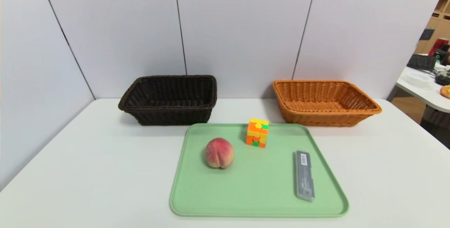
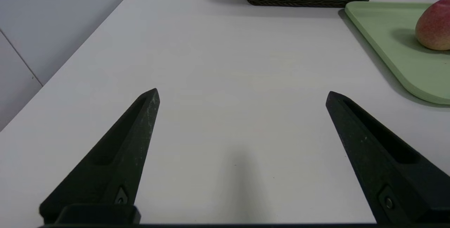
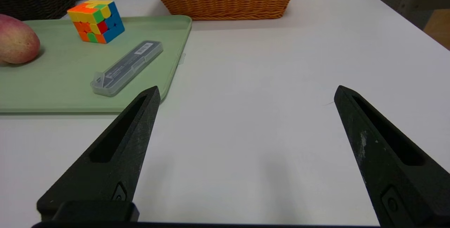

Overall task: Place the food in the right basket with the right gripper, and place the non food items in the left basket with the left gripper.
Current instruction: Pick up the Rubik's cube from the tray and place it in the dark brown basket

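Nothing has been sorted yet, judging by both baskets standing empty. Nearest, the left gripper (image 2: pixel 242 94) and right gripper (image 3: pixel 246 92) hang wide apart and empty over bare table (image 1: pixel 88 171), one to each side of the green tray (image 1: pixel 246 200). On the tray, the grey case (image 1: pixel 304 175) lies along its right edge, the peach (image 1: pixel 219 152) left of centre, the puzzle cube (image 1: pixel 257 132) near its far edge. Beyond the tray sit the dark left basket (image 1: pixel 168 99) and orange right basket (image 1: pixel 325 102). All three placements remain.
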Robot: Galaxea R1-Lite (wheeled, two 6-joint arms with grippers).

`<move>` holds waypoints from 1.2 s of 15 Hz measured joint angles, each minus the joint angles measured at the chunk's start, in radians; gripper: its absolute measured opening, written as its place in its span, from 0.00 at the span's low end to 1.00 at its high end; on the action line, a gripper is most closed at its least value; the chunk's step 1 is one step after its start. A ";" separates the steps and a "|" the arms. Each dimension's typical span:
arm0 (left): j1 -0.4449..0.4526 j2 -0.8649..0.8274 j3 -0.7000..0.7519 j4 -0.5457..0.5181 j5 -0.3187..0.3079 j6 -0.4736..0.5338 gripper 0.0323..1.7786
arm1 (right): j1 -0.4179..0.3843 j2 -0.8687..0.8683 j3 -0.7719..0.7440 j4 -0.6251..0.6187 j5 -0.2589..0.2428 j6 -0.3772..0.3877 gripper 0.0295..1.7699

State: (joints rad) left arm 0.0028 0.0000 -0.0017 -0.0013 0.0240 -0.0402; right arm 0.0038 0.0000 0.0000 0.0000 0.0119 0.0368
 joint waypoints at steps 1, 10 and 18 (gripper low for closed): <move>0.000 0.000 0.000 0.000 0.000 0.004 0.95 | 0.000 0.000 0.000 0.000 0.000 -0.001 0.97; 0.000 0.000 0.000 0.001 -0.001 0.012 0.95 | 0.000 0.000 0.000 0.000 -0.005 0.002 0.97; -0.001 0.000 -0.039 0.030 -0.016 0.009 0.95 | 0.000 0.000 -0.073 0.022 0.037 0.024 0.97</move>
State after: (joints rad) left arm 0.0017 0.0000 -0.0404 0.0291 0.0081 -0.0313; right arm 0.0038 0.0000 -0.0726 0.0219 0.0485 0.0606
